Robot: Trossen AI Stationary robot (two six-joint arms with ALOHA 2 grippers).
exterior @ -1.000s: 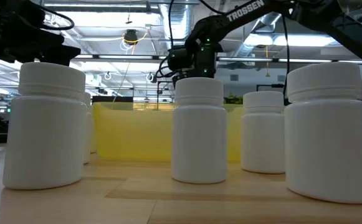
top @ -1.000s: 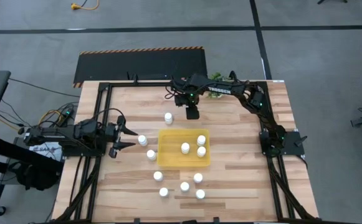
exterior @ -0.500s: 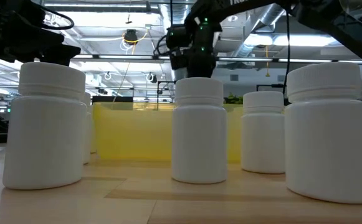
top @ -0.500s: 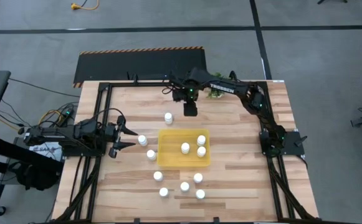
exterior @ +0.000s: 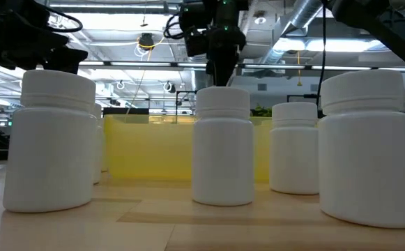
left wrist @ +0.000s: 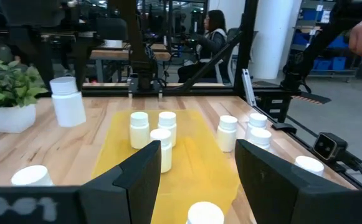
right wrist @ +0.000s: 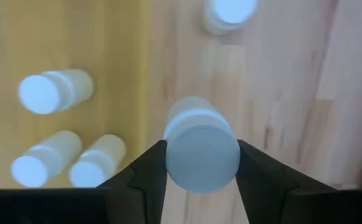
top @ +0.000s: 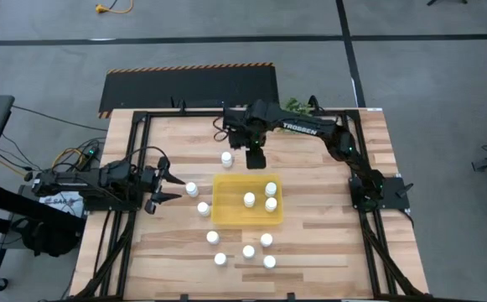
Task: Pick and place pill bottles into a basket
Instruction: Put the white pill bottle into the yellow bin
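The wooden table (top: 327,226) carries a bright-yellow basket (top: 226,210) in its middle. Three pill bottles (top: 249,200) stand inside it already. About eight more stand on the wood around it: five near the front edge (top: 248,251), two on the left side (top: 192,190), one beyond the far edge (top: 226,158). So I judge less than half of the work is done.

The right gripper (right wrist: 202,163) hangs above the far rim of the basket, its fingers pinching one white bottle (right wrist: 200,148). The left gripper (top: 166,187) waits at the left side of the table, fingers spread and empty. A small potted plant (left wrist: 6,93) stands at the far edge.
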